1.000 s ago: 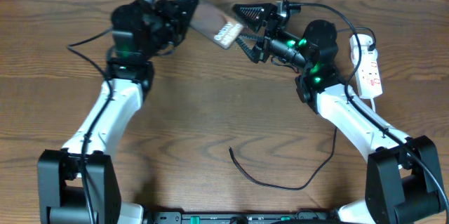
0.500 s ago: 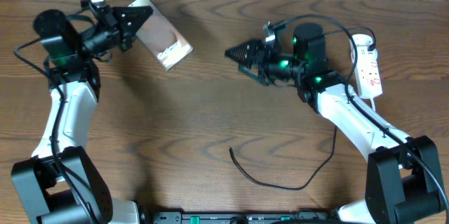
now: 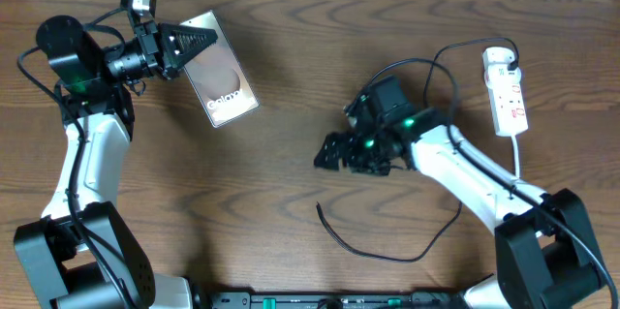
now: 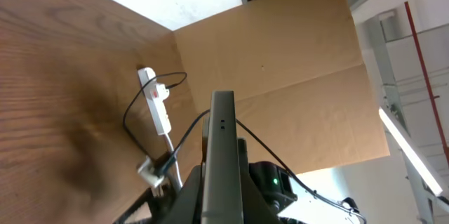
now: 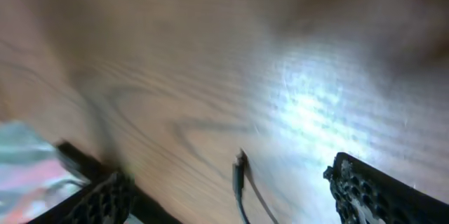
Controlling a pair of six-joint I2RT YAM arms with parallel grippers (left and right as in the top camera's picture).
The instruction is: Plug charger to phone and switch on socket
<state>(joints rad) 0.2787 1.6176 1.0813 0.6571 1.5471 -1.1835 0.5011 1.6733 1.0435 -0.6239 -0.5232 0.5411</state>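
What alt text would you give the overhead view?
The left gripper holds the phone by one edge over a wooden table; the open right gripper hovers near the free end of the charger. The socket lies far right.

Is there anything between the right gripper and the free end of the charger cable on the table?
Nothing visible. Only bare wooden table lies between the open right gripper and the connector tip of the charger. The phone is far off, held by the left gripper.

Rt wrist blurry; charger (image 5: pixel 237 179) cut off at btm edge.
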